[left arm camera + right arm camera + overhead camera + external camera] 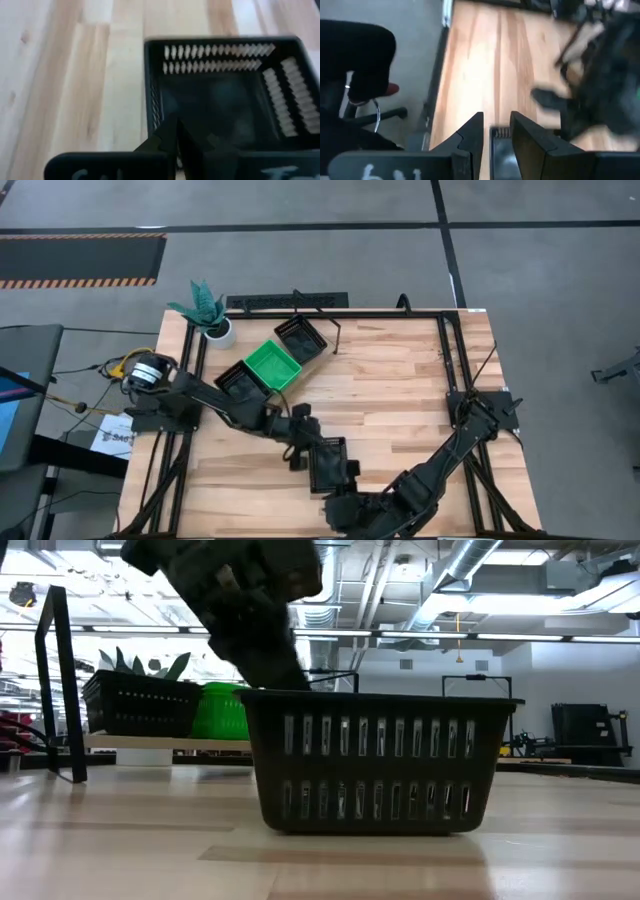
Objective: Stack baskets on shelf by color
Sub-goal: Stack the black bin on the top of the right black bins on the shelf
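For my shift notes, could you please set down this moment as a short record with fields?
scene: wooden table with baskets and a potted plant
on shelf: shelf holds a green basket between two black baskets
loose basket: black basket at the table's front
left hand: left hand shut on that basket's rim
right hand: right hand raised at the front edge, nothing visibly held

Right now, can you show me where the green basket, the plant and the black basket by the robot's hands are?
green basket (272, 366), high view, its inside floor.
plant (202, 305), high view, its leaves.
black basket (378, 770), low view, its slotted side wall.
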Controlling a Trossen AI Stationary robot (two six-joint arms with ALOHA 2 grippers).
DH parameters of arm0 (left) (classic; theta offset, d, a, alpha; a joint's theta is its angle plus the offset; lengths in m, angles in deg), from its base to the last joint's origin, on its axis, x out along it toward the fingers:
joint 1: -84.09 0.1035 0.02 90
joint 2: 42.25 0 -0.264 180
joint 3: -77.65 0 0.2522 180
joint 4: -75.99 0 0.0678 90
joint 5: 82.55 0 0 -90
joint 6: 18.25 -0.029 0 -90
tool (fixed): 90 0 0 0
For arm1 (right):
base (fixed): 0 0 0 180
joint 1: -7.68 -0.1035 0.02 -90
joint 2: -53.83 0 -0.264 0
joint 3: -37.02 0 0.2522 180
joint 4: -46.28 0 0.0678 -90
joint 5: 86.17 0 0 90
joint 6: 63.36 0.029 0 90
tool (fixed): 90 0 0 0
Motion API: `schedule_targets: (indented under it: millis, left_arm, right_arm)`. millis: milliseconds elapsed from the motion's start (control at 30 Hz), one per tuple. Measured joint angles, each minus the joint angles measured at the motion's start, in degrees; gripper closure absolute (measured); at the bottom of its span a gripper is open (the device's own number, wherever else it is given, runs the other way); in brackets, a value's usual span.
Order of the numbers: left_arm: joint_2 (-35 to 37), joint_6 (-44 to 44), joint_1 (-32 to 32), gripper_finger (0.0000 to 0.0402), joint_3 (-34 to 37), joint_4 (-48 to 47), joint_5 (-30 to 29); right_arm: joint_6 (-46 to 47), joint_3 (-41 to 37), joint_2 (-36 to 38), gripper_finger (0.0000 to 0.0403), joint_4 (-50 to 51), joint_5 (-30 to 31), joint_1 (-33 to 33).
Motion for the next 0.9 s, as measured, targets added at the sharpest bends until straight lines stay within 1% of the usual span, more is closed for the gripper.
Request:
schedule_targets:
  millis: [100,167,233,333,433,500,533,633,700,767,833,900]
  left_arm:
    - [3.36,0.99,-0.19,0.0401,-0.88,-7.56,4.39]
    - [6.75,1.91,-1.56,0.0401,-1.79,-13.65,6.0]
    - [10.93,3.04,-3.96,0.0401,-2.23,-19.35,5.97]
    - [18.61,5.9,-9.0,0.0401,-2.64,-24.57,3.76]
    - [27.38,10.17,-15.52,0.0401,-2.68,-26.5,-1.92]
    - [32.86,12.57,-20.69,0.0401,-2.71,-26.84,-6.91]
    - [35.48,13.79,-23.28,0.0401,-2.71,-26.76,-9.99]
    - [41.56,16.31,-31.41,0.0388,-2.78,-26.99,-22.52]
    - [44.58,16.7,-37.04,0.0369,-2.69,-27.72,-30.52]
    - [46.55,16.67,-41.89,0.0341,-2.69,-28.23,-36.81]
    - [47.27,16.67,-45.98,0.0309,-2.69,-28.79,-41.64]
    - [47.29,16.67,-49.31,0.0271,-2.67,-29.75,-45.08]
  right_arm:
    - [7.11,0.0,0.0,0.0285,6.52,0.76,-0.62]
    - [13.59,0.04,-0.26,0.0285,12.21,2.22,-1.09]
    - [19.89,0.03,-1.17,0.0285,17.63,2.78,-1.63]
    - [24.53,0.02,-3.89,0.0285,21.72,2.88,-2.47]
    - [23.75,0.0,-6.92,0.0285,20.51,2.53,-2.45]
    - [21.18,0.0,-9.03,0.0284,17.91,0.95,-1.59]
    - [19.68,0.0,-9.93,0.0283,16.54,-0.51,-1.02]
    - [15.39,-0.02,-11.93,0.0268,12.24,-5.08,1.35]
    - [12.0,-0.02,-12.57,0.0247,10.29,-7.46,2.78]
    - [9.91,0.07,-12.96,0.022,9.34,-9.31,4.25]
    - [8.99,0.09,-13.44,0.0192,9.31,-10.7,5.66]
    - [8.21,-0.02,-14.2,0.017,9.55,-11.73,6.42]
